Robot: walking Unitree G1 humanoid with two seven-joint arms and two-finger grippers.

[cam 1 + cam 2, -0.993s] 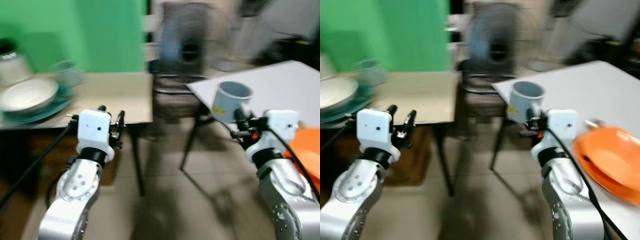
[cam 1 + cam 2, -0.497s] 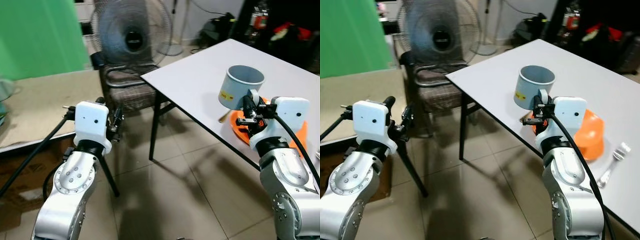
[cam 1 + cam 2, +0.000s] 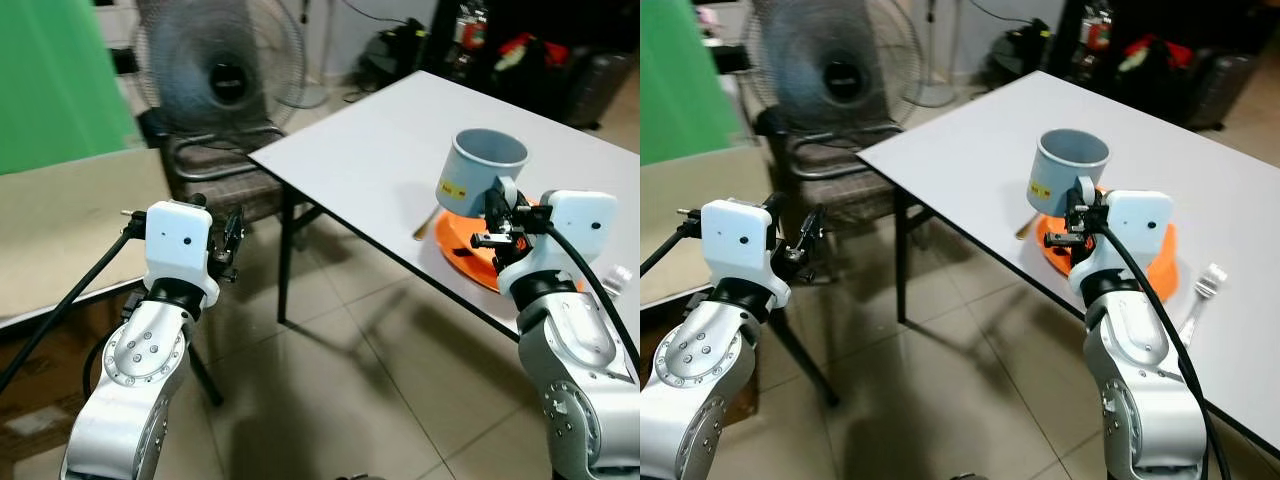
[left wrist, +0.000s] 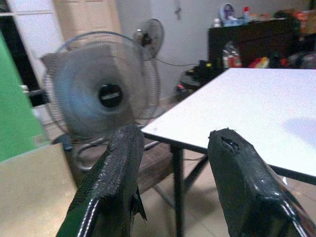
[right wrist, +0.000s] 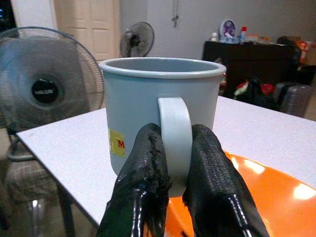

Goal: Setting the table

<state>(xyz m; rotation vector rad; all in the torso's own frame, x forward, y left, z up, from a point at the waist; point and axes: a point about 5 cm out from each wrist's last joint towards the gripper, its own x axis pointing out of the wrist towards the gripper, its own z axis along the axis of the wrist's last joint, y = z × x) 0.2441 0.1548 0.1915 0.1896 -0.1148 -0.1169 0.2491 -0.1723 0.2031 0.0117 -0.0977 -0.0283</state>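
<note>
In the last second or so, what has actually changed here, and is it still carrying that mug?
Mostly the robot's own view swung: the beige table with the bowl and green wall slid off to its left, and the white table with the orange plate and fork came before it. The right claw stays shut on the grey mug's handle, now held above the plate's near edge. The left claw stays open and empty.

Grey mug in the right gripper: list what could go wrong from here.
1. The right gripper pinches the grey mug only by its handle, so it could swing or slip.
2. The mug hangs above the orange plate; lowering it straight down may land it there rather than on the white table.
3. The fork lies near the table edge and could be knocked off.
</note>
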